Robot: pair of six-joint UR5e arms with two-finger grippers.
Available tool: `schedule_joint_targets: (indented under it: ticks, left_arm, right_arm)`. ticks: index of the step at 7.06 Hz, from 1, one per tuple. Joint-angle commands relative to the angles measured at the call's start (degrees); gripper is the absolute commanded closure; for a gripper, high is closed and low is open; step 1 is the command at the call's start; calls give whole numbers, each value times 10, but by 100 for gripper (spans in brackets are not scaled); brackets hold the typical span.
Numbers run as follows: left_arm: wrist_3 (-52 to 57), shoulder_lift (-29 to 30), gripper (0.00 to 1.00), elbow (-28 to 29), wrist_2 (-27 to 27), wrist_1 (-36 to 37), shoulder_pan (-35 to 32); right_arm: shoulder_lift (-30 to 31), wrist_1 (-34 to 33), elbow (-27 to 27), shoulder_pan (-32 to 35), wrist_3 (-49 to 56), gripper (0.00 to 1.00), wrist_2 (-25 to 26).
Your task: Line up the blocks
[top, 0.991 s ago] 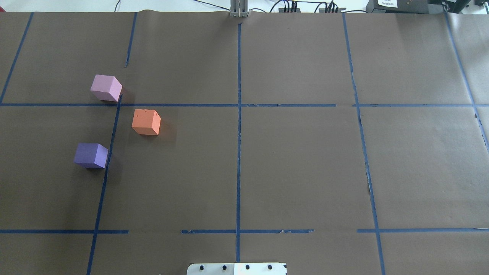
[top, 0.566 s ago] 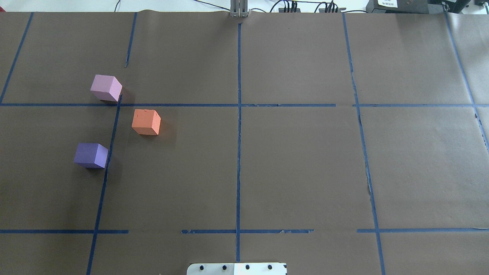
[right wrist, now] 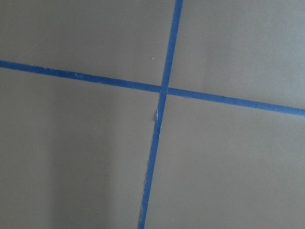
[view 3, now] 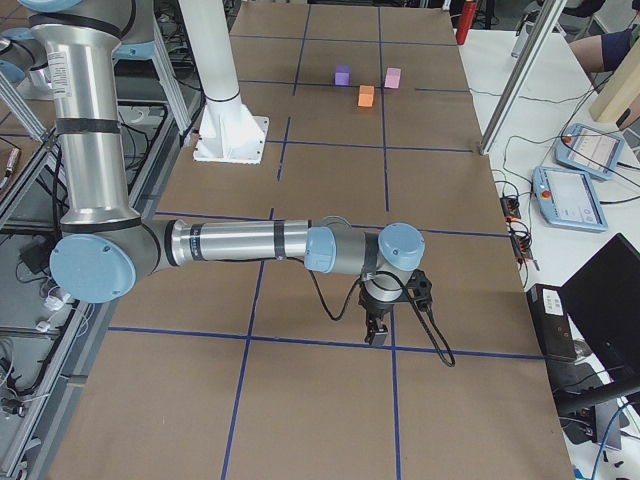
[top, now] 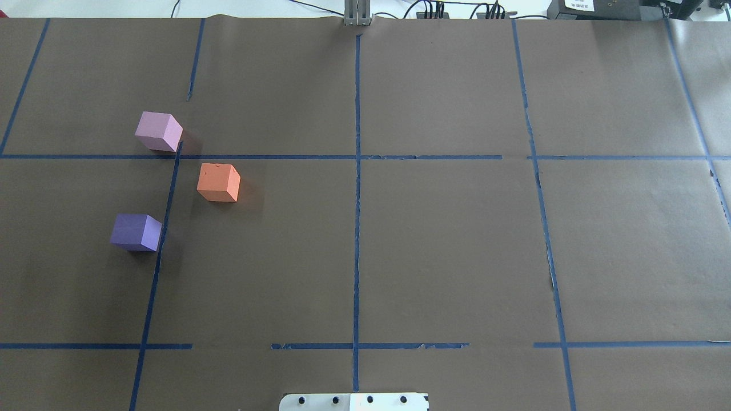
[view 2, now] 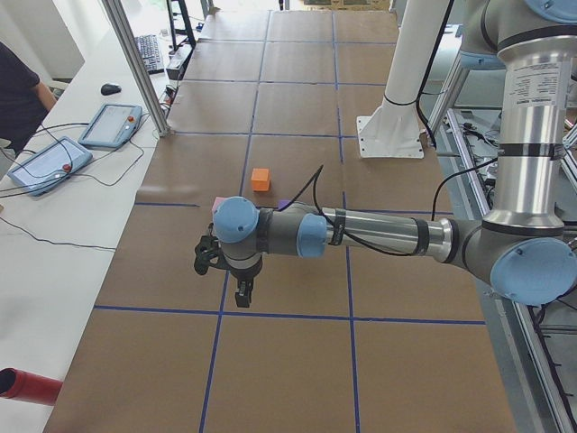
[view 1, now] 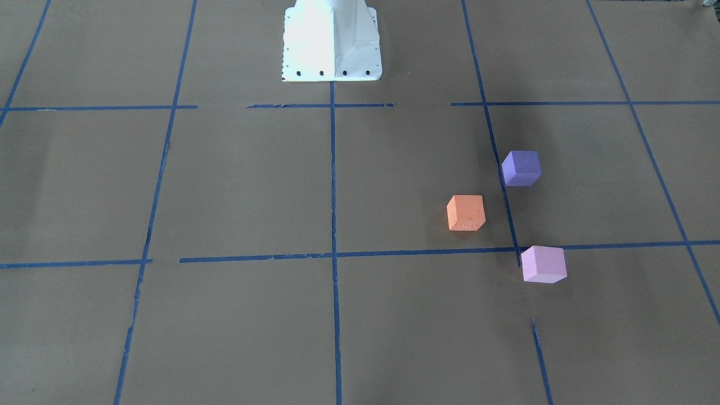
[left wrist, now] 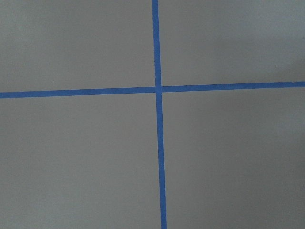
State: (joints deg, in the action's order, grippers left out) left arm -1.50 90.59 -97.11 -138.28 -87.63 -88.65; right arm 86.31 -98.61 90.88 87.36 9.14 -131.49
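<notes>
Nothing is seen to have changed since the earlier overhead pictures. The three blocks are left unmoved on the robot's left half of the bench (top: pixel 445 240), all apart: the pink block (top: pixel 159 131) farthest from the robot, the orange block (top: pixel 218 182) toward the middle, the purple block (top: pixel 136 232) nearest. The left gripper (view 2: pixel 242 293) and the right gripper (view 3: pixel 378 330) are held above the bench, and their opening cannot be told.

Brown paper sheet (top: pixel 457 240) covers the table. Blue tape lines (top: pixel 357 228) mark a grid on it, frayed and broken in spots. White side bench (view 2: pixel 54 271) runs along the far edge. On it: two grey-blue tablet pendants (view 2: pixel 110 124) near each other, black mouse (view 2: pixel 110 88), black keyboard (view 2: pixel 149 52). Red cylinder (view 2: pixel 27 386) at bench's left end, partly cut off.
</notes>
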Motion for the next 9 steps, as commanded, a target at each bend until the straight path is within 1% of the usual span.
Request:
schedule_joint_targets:
  ticks: [1, 2, 3, 4, 5, 6, 7, 8, 9]
  left_arm:
    - [-33, 49, 0, -5, 1, 3, 71]
    - [-69, 81, 0, -4, 2, 3, 110]
    - [-137, 123, 0, -1, 6, -1, 148]
    - [-166, 161, 0, 3, 14, -1, 201]
    - [-193, 185, 0, 5, 17, 0, 235]
    - [-279, 220, 0, 8, 20, 0, 280]
    - [-341, 242, 0, 10, 35, 0, 328]
    - [-370, 255, 0, 9, 56, 0, 354]
    - [-407, 259, 0, 10, 57, -3, 371]
  right_arm:
    - [0, 0, 0, 0, 0, 0, 0]
    - [0, 0, 0, 0, 0, 0, 0]
    - [0, 0, 0, 0, 0, 0, 0]
    - [0, 0, 0, 0, 0, 0, 0]
    - [0, 0, 0, 0, 0, 0, 0]
    - [0, 0, 0, 0, 0, 0, 0]
    - [0, 0, 0, 0, 0, 0, 0]
    - [0, 0, 0, 0, 0, 0, 0]
    - [0, 0, 0, 0, 0, 0, 0]
